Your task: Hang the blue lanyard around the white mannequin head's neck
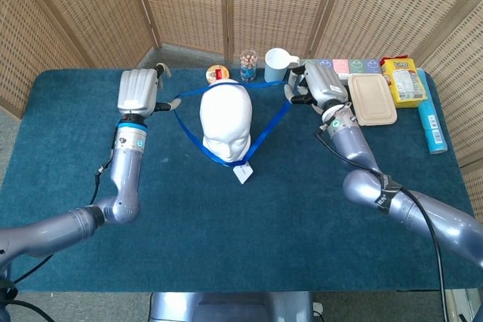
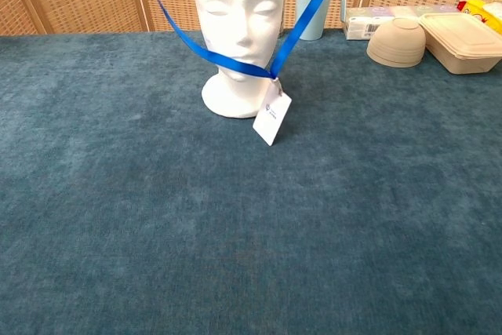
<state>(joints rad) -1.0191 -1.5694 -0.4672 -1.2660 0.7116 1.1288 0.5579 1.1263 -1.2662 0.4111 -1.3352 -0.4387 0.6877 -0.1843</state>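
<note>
mug (image 1: 276, 65) behind head (image 1: 225, 116), front clr

text: none legible | yellow packet (image 1: 404, 78) (print too small)

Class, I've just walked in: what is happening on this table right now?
The robot is looping a blue lanyard over a white mannequin head. The left robot hand and the right robot hand each hold one side of the strap, spread wide on either side of the head. The front of the loop crosses the lower face, its badge dangling below. The back of the loop is still raised, not yet released.
</note>
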